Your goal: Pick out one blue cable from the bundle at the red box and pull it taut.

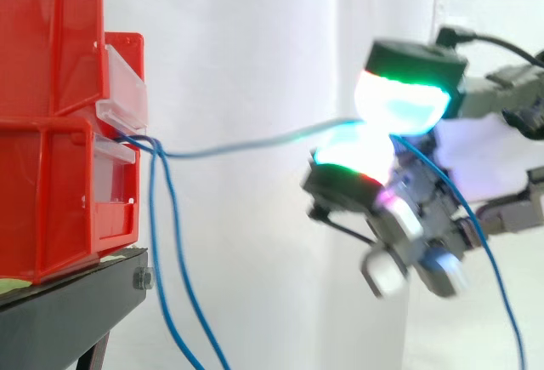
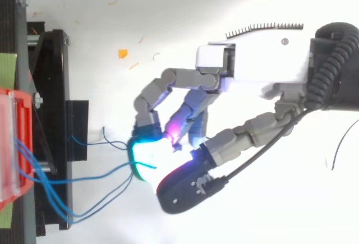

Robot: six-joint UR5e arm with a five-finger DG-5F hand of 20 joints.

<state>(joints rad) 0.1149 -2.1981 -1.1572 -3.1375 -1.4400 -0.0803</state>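
- At the red bins (image 1: 51, 123), leave the slack blue loops (image 1: 174, 259) hanging.
- Your chosen blue cable (image 1: 246, 143) runs from the bin front to the hand, sagging slightly.
- The hand (image 1: 401, 102) pinches it between two glowing pads; grip firmly and draw level, away from the bins.

Hand (image 2: 263, 64): white palm housing with a ridged top edge, upper right of frame. Grey segmented fingers (image 2: 185, 78). Thick black-backed pads (image 1: 399, 102) glow white-cyan with green rims; one glows magenta.
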